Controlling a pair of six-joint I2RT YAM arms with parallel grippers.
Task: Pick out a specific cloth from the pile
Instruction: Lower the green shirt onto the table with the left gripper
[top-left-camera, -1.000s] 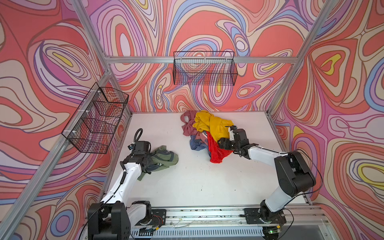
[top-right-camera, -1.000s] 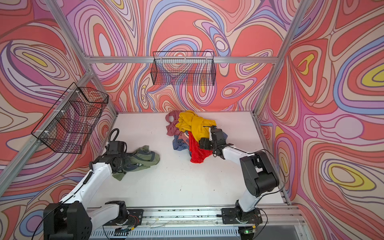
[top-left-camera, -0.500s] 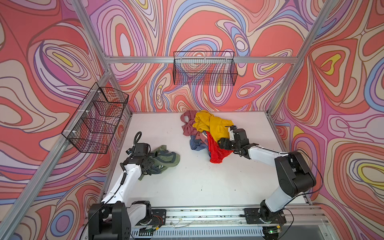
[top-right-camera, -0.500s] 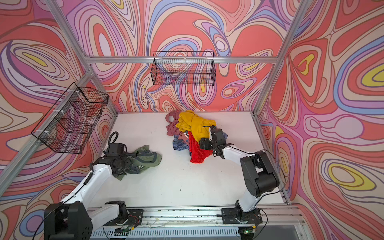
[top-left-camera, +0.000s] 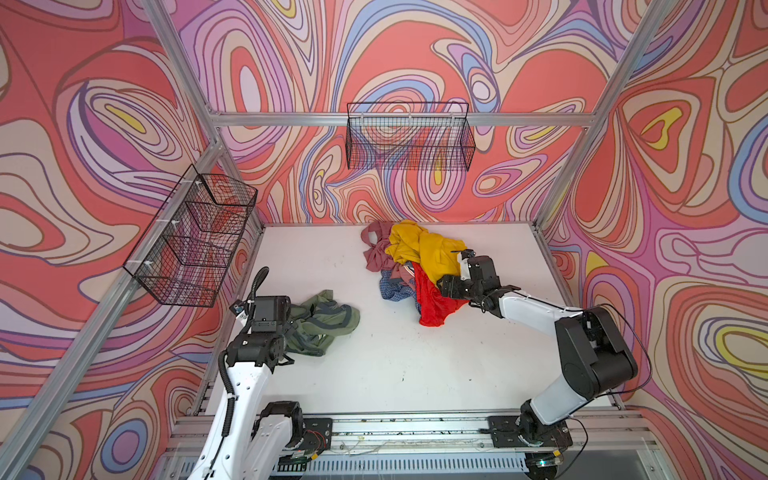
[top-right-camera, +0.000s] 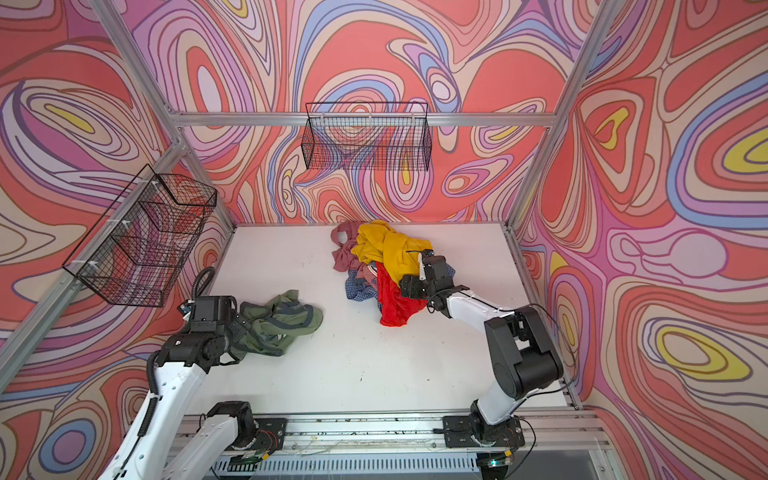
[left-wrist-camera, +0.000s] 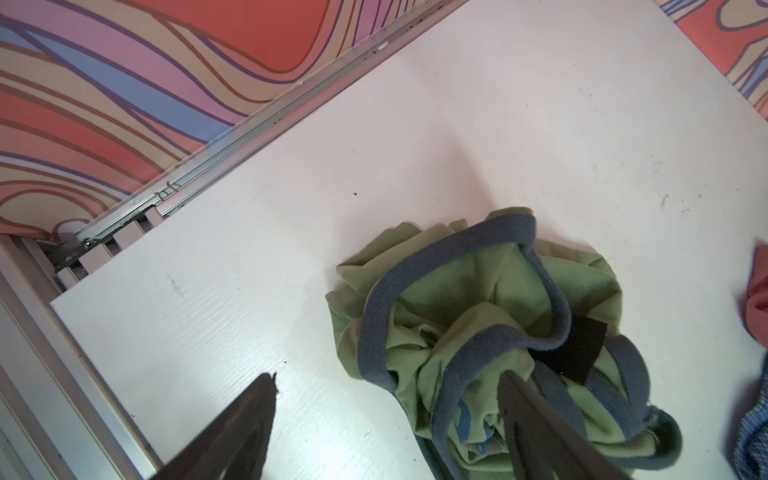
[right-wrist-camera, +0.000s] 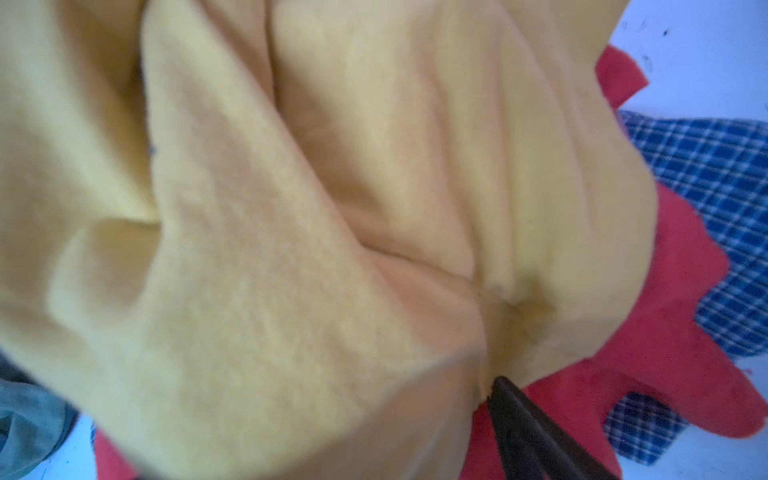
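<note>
left wrist view: left tool (left-wrist-camera: 390, 374) released, jaws spread, one finger (left-wrist-camera: 536, 419) above the cloth (left-wrist-camera: 478, 291), which is heaped on the table (left-wrist-camera: 291, 208)
both top views: cloth well apart from the pile (top-left-camera: 415, 266); right tool (top-left-camera: 444, 286) spread wide against the pile
step: cloth looks separated; next, lift left tool clear without snagging

You are looking at an olive-green soft cloth garment (left-wrist-camera: 498, 282) that is showing a matt, crumpled knit, with its grey-blue trim bands (left-wrist-camera: 374, 328) looking ribbed and thicker. The mustard-yellow garment (right-wrist-camera: 291, 208) is reading as fuzzy brushed fleece. The bright red cloth (right-wrist-camera: 665, 353) is looking matt and finely napped, and the blue checked fabric (right-wrist-camera: 715, 166) is showing a thin woven texture. The white tabletop (left-wrist-camera: 457, 124) is appearing matt, faintly grained and scuffed with dark specks. The silver frame rail (left-wrist-camera: 257, 129) is showing bare brushed metal. The black wire-mesh basket (top-left-camera: 409, 141) is looking thin and painted, and the right arm's white shell (top-left-camera: 536, 313) is gleaming as smooth plastic.
</note>
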